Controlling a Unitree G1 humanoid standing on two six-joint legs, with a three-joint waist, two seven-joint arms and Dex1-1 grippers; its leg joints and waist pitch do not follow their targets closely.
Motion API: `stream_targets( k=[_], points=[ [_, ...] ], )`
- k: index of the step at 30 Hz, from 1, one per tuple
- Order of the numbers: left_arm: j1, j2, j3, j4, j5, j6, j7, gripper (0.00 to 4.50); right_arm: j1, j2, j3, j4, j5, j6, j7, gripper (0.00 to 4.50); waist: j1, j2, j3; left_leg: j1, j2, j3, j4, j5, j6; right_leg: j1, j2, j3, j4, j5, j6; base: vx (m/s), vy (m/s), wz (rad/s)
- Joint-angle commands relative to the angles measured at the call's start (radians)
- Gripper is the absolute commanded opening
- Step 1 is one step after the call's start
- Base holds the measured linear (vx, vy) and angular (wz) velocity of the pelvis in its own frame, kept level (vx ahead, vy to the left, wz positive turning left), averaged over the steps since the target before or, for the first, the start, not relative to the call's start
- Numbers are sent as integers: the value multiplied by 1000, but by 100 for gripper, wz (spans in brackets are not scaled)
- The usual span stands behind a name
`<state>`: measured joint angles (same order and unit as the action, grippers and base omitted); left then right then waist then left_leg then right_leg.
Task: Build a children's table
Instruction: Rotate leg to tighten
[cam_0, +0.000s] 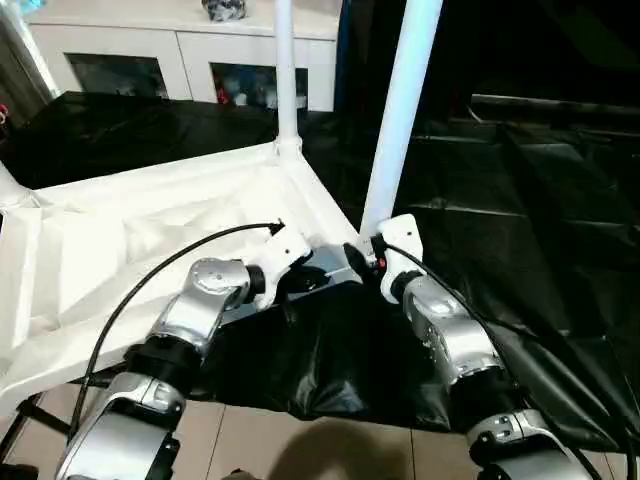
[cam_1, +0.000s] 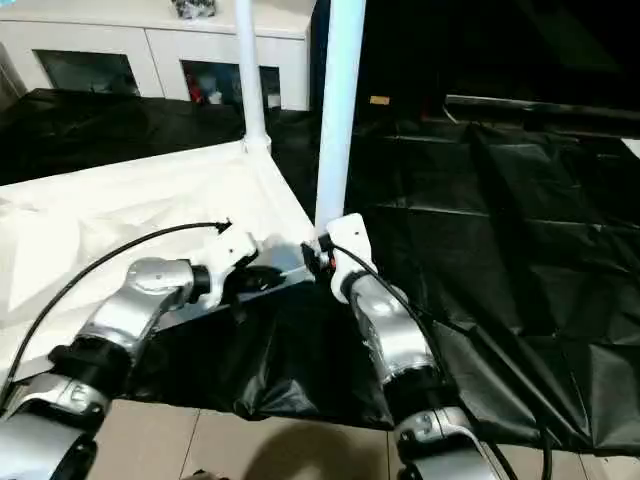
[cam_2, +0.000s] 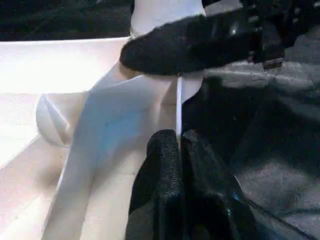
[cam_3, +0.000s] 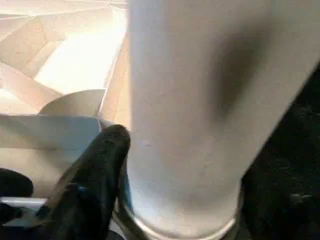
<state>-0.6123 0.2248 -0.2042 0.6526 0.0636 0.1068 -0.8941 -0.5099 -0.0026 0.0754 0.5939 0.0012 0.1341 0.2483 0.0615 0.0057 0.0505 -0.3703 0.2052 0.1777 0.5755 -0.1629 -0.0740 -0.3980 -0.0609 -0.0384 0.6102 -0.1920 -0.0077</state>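
The children's table top (cam_0: 120, 250) lies upside down on black sheeting, ribbed side up. One white leg (cam_0: 284, 70) stands upright in the far corner socket. A second leg (cam_0: 400, 120) rises from the near corner socket. My right gripper (cam_0: 366, 256) grips this leg at its base; one of its fingers (cam_3: 95, 170) presses against the tube just above the socket, the other finger is hidden behind the leg. My left gripper (cam_2: 178, 140) is shut on the thin rim of the table top (cam_2: 100, 115), right beside that corner.
A white cabinet (cam_0: 180, 50) with glass doors stands behind the table. Black plastic sheeting (cam_0: 540, 200) covers the surface to the right and front. Its near edge drops to a tiled floor (cam_0: 300, 440).
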Motion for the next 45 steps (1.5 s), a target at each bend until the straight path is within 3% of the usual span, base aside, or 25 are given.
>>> stream_targets(
  k=[1, 3, 4, 8, 10, 18, 26, 33, 37, 39, 42, 45],
  points=[
    [-14, -60, -3, -43, -48, -16, 2, 0, 1, 41, 34, 21, 13, 12, 48, 356, -3, 0, -64, 14, 17, -3, -62, -217, -2, 46, -64, 39, -71, -134, -194, 0, 0, 0],
    [-5, -53, -9, -51, -54, -22, -29, 0, 1, 35, 36, 12, 19, 13, 64, 370, -3, 0, -63, 15, 17, -3, -63, -225, -1, 45, -65, 39, -74, -151, -193, 0, 0, 0],
    [2, -43, -17, -58, -60, -24, -57, 0, 1, 24, 43, 5, 16, 9, 78, 370, -3, 8, -63, 15, 18, -4, -63, -233, -5, 44, -65, 39, -73, -158, -192, 0, 0, 0],
    [30, 18, -39, -92, -77, -27, -175, 0, 42, -57, 88, -78, 34, 8, 249, 370, -3, -2, -65, 11, 18, -2, -59, -208, 14, 50, -63, 40, -67, -94, -206, 0, 0, 0],
    [38, 59, -45, -97, -78, -44, -239, 0, 75, -122, 125, -139, 55, 2, 392, 370, 0, 2, -62, 12, 18, -2, -60, -223, 19, 49, -63, 38, -71, -121, -206, 0, 0, 0],
    [53, 134, -51, -108, -97, -69, -377, 0, 118, -245, 164, -258, 111, 20, 638, 370, -1, 2, -61, 14, 22, -2, -61, -244, 23, 48, -60, 38, -72, -148, -213, 0, 0, 0],
    [44, 185, -61, -98, -100, -85, -460, 0, 131, -330, 200, -323, 142, 40, 797, 295, 9, 0, -62, 14, 23, -1, -58, -227, 25, 46, -63, 37, -69, -141, -225, 0, 0, 0],
    [51, 190, -58, -98, -109, -89, -473, 0, 136, -339, 222, -340, 127, 46, 819, 269, 16, -1, -63, 15, 23, 0, -58, -222, 20, 45, -62, 37, -69, -154, -216, 0, 0, 0],
    [42, 154, -33, -78, -87, -81, -353, 0, 151, -308, 218, -331, 108, 52, 747, 267, 21, -6, -63, 14, 24, 0, -57, -209, 22, 45, -63, 37, -66, -131, -221, 0, 0, 0],
    [35, 146, -29, -69, -79, -78, -324, 0, 149, -298, 212, -319, 101, 53, 723, 267, 21, -8, -61, 15, 22, -1, -59, -226, 16, 43, -65, 37, -71, -183, -208, 0, 0, 0],
    [29, 107, -18, -68, -75, -42, -245, 0, 128, -211, 168, -225, 57, 49, 522, 266, 16, -7, -57, 17, 22, -3, -63, -262, -10, 36, -69, 38, -79, -284, -183, 0, 0, 0],
    [34, 79, -23, -81, -61, -19, -194, 0, 110, -139, 136, -165, 42, 59, 382, 266, 5, -7, -57, 16, 21, -8, -68, -283, -28, 37, -68, 37, -82, -321, -165, 0, 0, 0]
  ],
)
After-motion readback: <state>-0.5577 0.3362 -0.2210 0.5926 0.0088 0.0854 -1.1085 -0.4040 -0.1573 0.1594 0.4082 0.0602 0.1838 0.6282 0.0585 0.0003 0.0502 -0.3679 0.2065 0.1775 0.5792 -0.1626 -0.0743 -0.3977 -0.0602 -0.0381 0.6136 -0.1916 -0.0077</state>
